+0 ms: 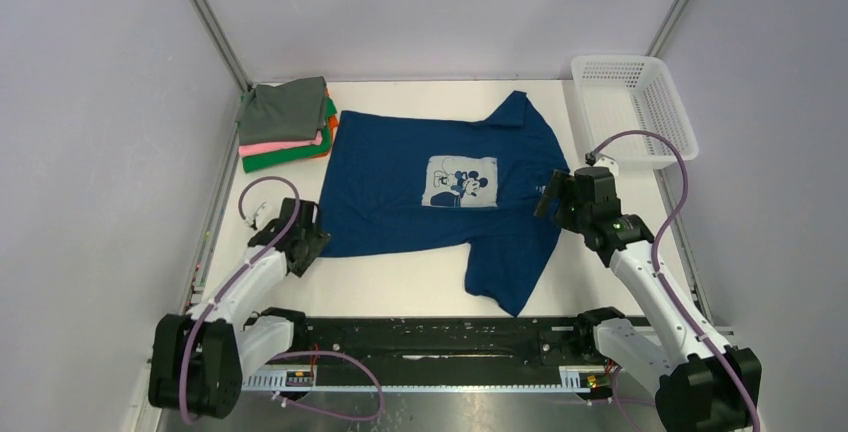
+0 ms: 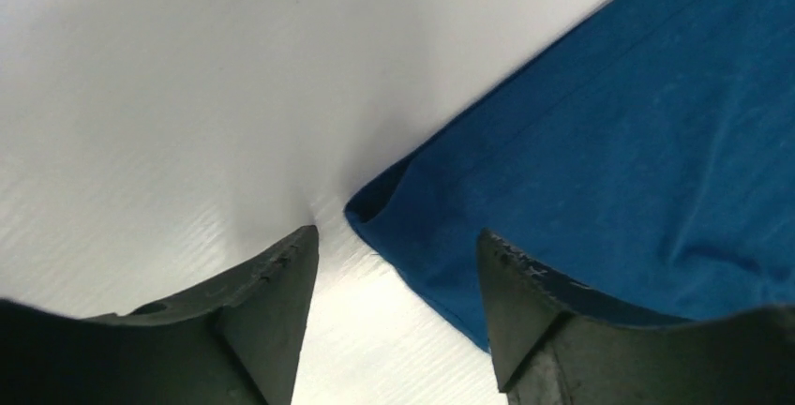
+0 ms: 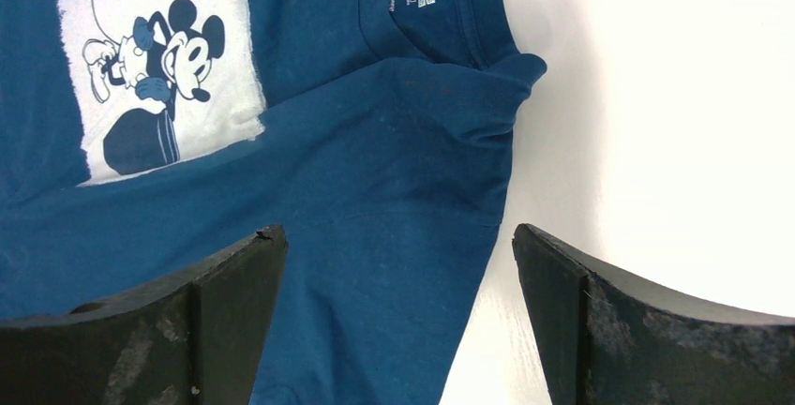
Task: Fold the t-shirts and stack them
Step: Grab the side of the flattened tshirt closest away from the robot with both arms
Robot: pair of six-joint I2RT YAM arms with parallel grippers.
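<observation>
Two grippers, jaws spread, nothing pinched: left gripper [image 2: 398, 236] at 8 o'clock corner of dark blue tee [image 1: 400, 187], right gripper [image 3: 398, 236] at 3, by shoulder. Tee flat mid-table; folded stack [image 1: 285, 124] at 10. Prob first fold pending; nxt: pinch both edges, lift together.

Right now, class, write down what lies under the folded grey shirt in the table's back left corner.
Only edges show: a pink shirt directly under the grey shirt, plus an orange shirt and a green shirt. Their middles and any further layers are covered.
</observation>
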